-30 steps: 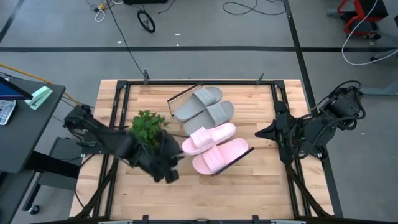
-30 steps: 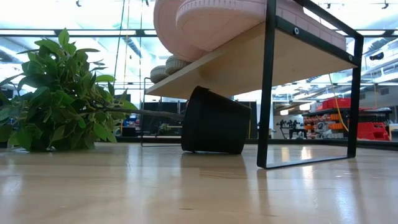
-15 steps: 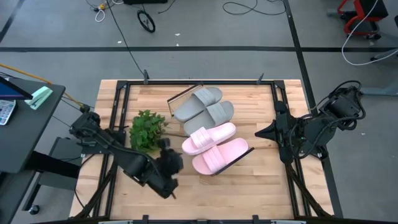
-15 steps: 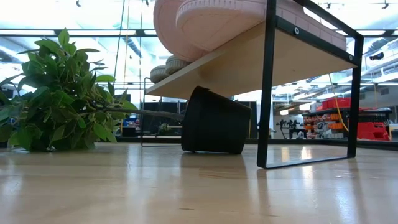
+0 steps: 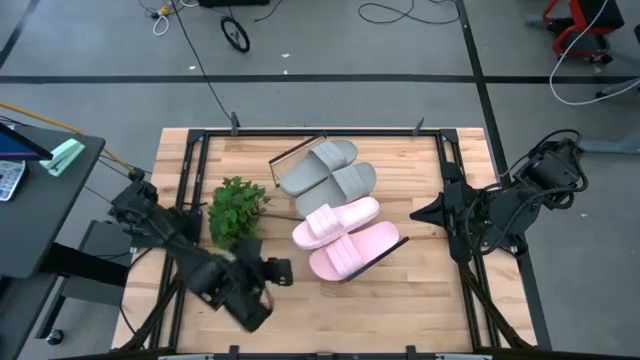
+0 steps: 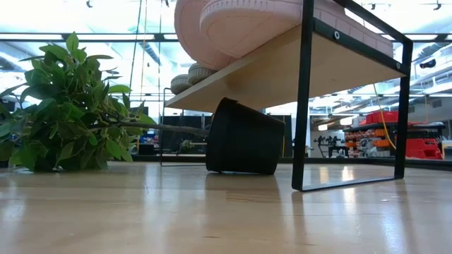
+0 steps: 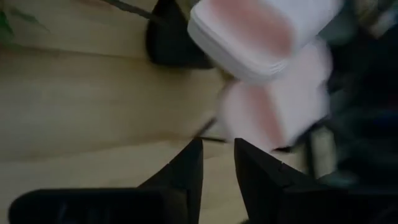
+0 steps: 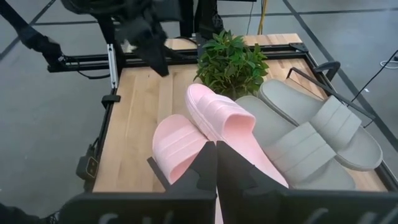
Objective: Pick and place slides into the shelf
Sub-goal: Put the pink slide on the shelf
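- The four open-toe slide sandals lie side by side on the flat light-wood shelf board [image 5: 392,247] with its thin dark metal frame, which sits diagonally near the middle of the wooden table [image 5: 420,290], running from the far edge toward the right front.
- The two grey slides [image 5: 327,168] take the end of the shelf nearer the table's far edge; the two light pink slides [image 5: 343,236] take the end nearer the front, touching each other.
- From table height, the rounded ends of the pink pair [image 6: 233,25] overhang the shelf's edge above its dark frame leg [image 6: 305,99].
- No brand, label or writing can be read on the slides or the shelf.
- A green leafy plant [image 5: 235,208] in a black pot [image 6: 244,137] lies tipped on its side on the table, just beside the shelf on its left; the pot reaches under the board.
- The left gripper [image 5: 278,270] hangs over the table's front left part, near the plant and apart from the pink slides, its fingers [image 7: 186,171] slightly apart and empty.
- The right gripper [image 5: 422,212] waits at the table's right edge, pointing at the shelf, its fingers [image 8: 205,168] pressed together with nothing between them.
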